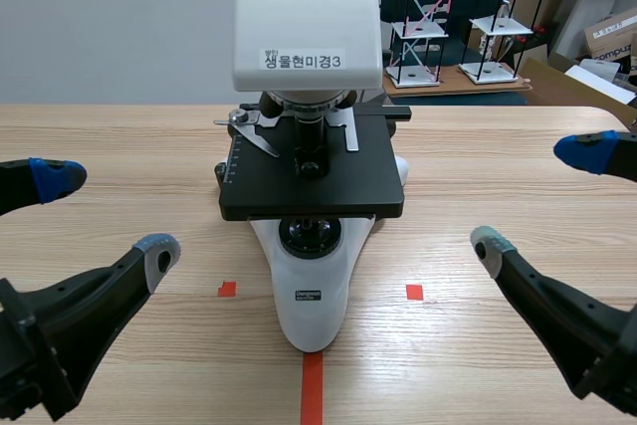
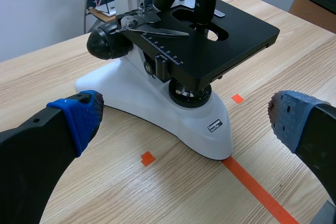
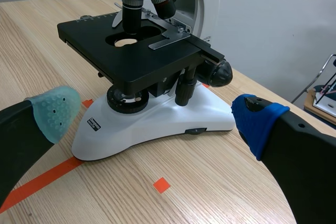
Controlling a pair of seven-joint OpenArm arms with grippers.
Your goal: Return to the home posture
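A white microscope (image 1: 311, 296) with a black stage (image 1: 343, 184) stands on the wooden worktop (image 1: 119, 141). Behind the microscope, off the worktop, are white racks (image 1: 423, 22) and cardboard boxes (image 1: 609, 35).

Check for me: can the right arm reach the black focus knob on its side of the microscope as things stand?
Probably yes. The right gripper is open and empty, and the focus knob lies ahead of it with nothing standing between them. The stage sits just above the knob, so approach from the side.

Bright even light; soft shadow beneath microscope (image 1: 312, 316).
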